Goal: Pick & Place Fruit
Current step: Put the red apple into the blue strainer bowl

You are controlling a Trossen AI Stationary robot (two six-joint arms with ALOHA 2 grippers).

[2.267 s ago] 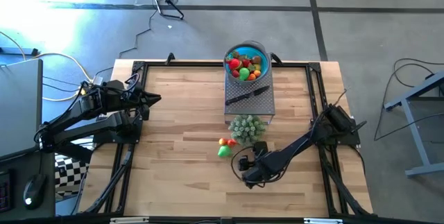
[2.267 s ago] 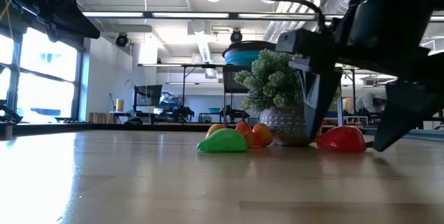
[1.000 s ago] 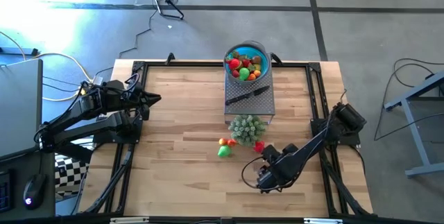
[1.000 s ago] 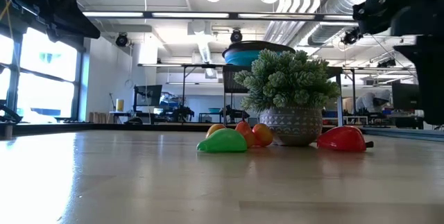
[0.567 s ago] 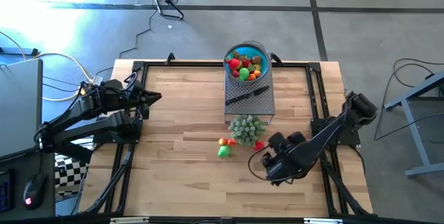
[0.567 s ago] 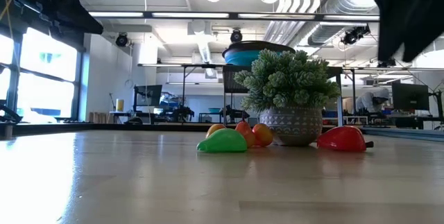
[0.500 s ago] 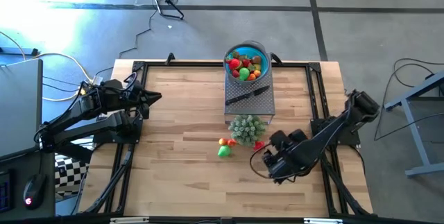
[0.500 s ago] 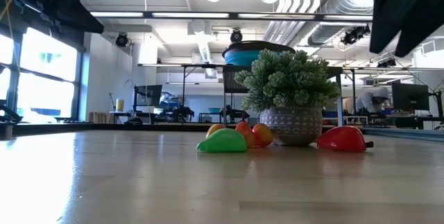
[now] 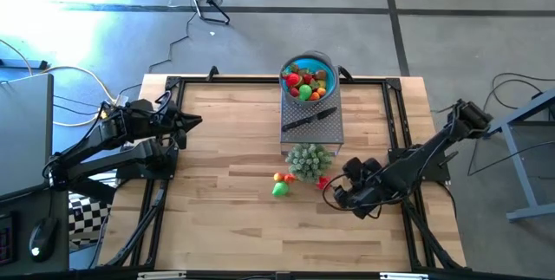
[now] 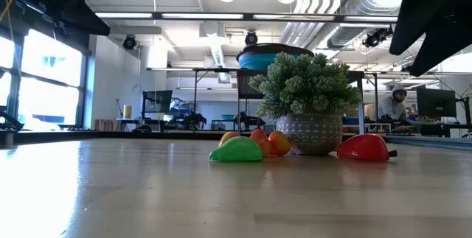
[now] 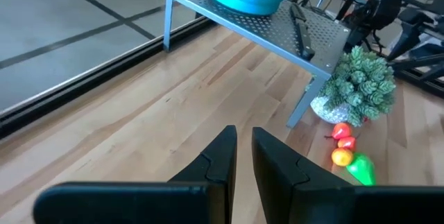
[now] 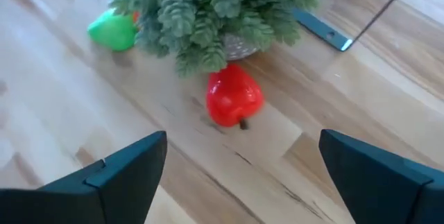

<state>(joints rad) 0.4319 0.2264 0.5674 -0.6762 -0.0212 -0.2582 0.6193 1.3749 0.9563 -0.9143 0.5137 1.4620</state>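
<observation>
Since the earlier frames the right gripper [image 9: 336,195] has backed off the red fruit [image 12: 234,99] and swung round to face it from the table's right side; the fruit itself has stayed where it lay. It rests on the wood just beside the potted plant [image 9: 308,159], near the pot's base but, as far as the wrist view shows, not quite touching it. It is glossy, lumpy and heart-like, with a small dark stem, perhaps a toy pepper or strawberry. The right gripper hangs above the table with its fingers spread wide and nothing between them, seemingly lined up for a fresh approach to this piece.

On the plant's other side lie a green fruit [image 9: 279,189], an orange one [image 11: 340,157] and a smaller red one [image 11: 341,132], clustered close together. The blue bowl [image 9: 308,78], already heaped with fruit, stands on a perforated metal shelf [image 9: 323,122] beside a black-handled knife [image 9: 306,120], likely the drop-off point.

The left gripper [image 9: 192,124] waits well apart at the table's left edge, fingers drawn nearly together, empty.
</observation>
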